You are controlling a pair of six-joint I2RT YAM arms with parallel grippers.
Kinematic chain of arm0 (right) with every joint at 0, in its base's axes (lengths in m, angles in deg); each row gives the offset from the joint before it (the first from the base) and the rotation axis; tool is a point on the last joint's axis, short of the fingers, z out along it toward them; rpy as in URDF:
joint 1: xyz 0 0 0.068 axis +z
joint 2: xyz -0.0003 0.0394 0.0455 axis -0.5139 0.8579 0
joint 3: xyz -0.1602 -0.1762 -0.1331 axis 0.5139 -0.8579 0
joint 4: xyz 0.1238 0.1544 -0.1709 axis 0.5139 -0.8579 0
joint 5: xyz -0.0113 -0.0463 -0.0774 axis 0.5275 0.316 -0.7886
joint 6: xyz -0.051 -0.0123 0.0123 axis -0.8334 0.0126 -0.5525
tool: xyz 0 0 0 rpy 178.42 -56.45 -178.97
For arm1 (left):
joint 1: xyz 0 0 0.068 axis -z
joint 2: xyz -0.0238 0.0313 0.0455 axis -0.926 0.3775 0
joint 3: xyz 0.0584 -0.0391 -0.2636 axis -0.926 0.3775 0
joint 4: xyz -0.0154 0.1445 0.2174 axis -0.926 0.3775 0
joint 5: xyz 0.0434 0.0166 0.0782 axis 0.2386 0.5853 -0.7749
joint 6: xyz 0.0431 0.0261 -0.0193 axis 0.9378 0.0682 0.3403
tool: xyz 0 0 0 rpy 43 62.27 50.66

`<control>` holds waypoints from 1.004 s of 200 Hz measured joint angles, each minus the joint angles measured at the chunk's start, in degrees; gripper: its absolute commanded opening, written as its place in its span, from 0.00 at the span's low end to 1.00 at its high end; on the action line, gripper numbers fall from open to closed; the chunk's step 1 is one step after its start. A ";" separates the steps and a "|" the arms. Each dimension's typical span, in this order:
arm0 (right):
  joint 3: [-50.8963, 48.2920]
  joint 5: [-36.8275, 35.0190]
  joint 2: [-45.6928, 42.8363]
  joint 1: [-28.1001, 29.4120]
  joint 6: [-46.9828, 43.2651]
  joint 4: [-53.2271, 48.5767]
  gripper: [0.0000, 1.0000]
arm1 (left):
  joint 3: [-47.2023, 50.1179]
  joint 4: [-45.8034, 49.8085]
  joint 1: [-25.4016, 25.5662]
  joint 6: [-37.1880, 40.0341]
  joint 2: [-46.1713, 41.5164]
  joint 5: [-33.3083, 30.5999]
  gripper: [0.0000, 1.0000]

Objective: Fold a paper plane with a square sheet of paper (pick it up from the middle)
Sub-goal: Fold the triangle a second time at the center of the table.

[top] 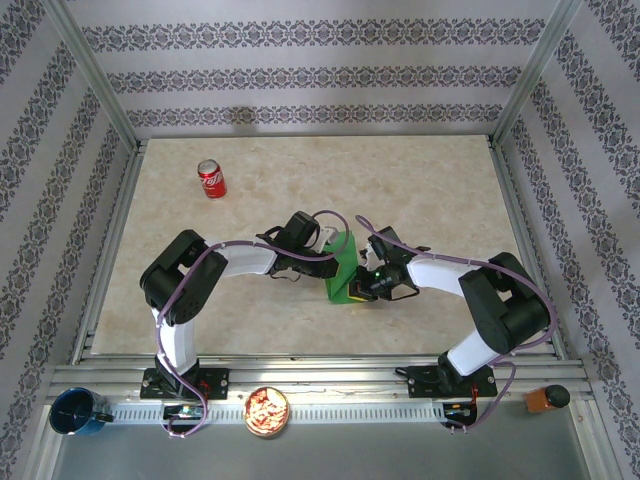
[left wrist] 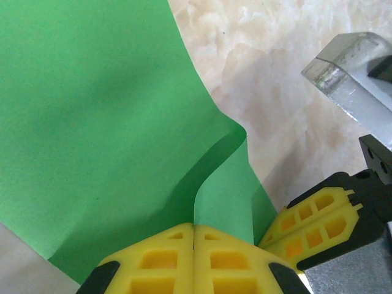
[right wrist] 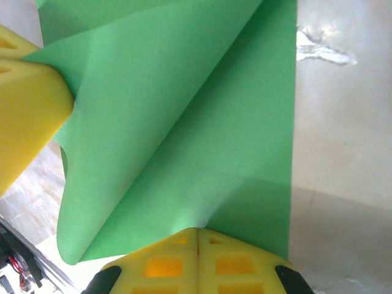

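Broadly, the marbled surface [top: 420, 190] has little near the work; a red soda can [top: 211, 179] stands well apart at the far left. Over the middle of the surface the two arms meet. Between them is the square sheet of paper [top: 343, 262], bright green and raised rather than lying flat. Whether its lower edge touches the surface I cannot tell.

By its looks the sheet is very light and quite limp. It bellies and curls between the two holds instead of staying plane, and one loose flap rolls over in a soft loop. It probably creases wherever it is pressed and may tear if the arms pull apart, so slack between them seems safer than tension. A hold close to an edge or along the intended fold line should give the most control, since the middle only sags.

The left claw [left wrist: 194, 236] is clamped on the paper, its yellow pads pressed flat together with the sheet rising out of the seam. The right claw [right wrist: 197, 240] grips the sheet the same way at another edge, just beside the left one.
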 measured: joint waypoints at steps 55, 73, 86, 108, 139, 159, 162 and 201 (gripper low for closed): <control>-0.09 0.50 -1.20 0.07 2.29 0.85 0.12 | 0.00 0.28 0.00 0.20 0.00 0.02 0.02; -0.13 0.50 -1.88 0.07 3.65 2.60 0.12 | 0.17 0.07 -0.02 0.20 0.00 0.00 0.02; -0.13 0.48 -1.84 0.07 4.20 3.34 0.12 | 0.48 -0.04 0.00 0.17 0.00 0.00 0.02; -0.20 0.39 -0.79 0.07 4.76 3.78 0.09 | 0.76 -0.04 -0.02 0.17 0.02 0.02 0.02; -0.39 -0.55 0.37 0.07 4.70 3.26 0.08 | 0.76 -0.04 -0.02 0.17 0.02 0.02 0.02; -0.37 -0.94 0.35 0.07 4.28 3.10 0.07 | 0.76 -0.04 0.00 0.22 0.04 0.02 0.03; -0.37 -0.96 0.35 0.07 4.11 3.08 0.07 | 0.76 -0.02 0.00 0.22 0.02 0.02 0.04; -0.17 -1.09 0.33 0.09 3.02 2.67 0.08 | 0.72 -0.02 0.00 0.46 0.04 0.17 0.07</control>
